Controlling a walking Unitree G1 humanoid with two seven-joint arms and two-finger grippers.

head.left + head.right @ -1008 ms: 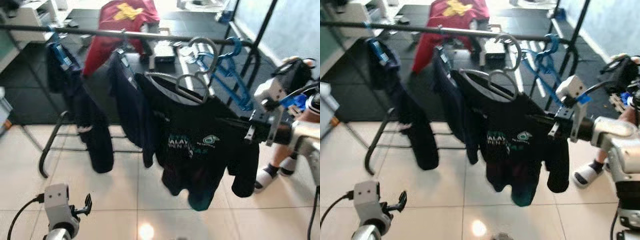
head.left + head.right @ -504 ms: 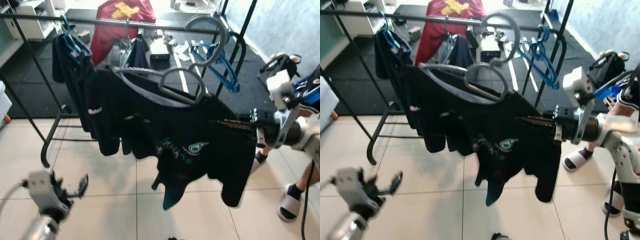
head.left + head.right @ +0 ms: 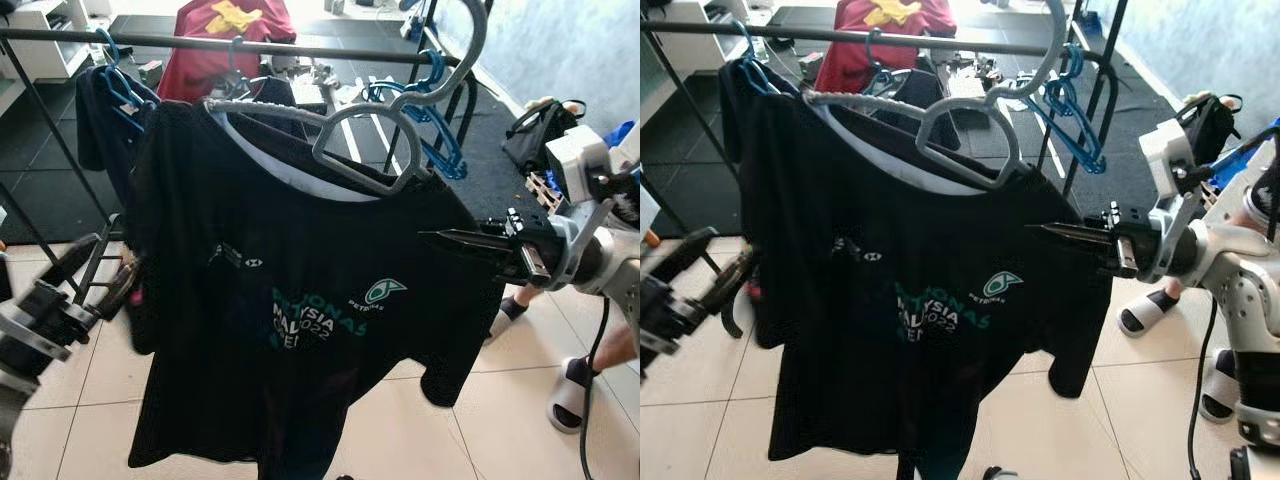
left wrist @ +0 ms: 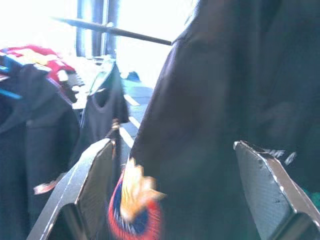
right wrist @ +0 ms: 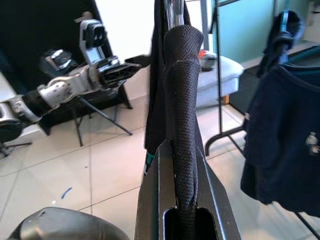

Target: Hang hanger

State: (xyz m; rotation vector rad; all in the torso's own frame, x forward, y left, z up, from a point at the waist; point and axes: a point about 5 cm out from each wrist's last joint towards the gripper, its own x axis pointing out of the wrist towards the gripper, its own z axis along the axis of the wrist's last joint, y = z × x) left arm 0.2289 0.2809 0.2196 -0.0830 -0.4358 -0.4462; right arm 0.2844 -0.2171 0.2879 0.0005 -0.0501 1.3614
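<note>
Two tools: right tool pinches black shirt on grey hanger; left tool open.

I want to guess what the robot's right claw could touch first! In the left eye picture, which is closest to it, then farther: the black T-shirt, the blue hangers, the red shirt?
1. Black T-shirt, pinched in the right gripper.
2. Blue hangers, on the rail behind.
3. Red shirt, far back left.

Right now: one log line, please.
right pincer: shut on black T-shirt | grey hanger: off rail | left pincer: open
</note>
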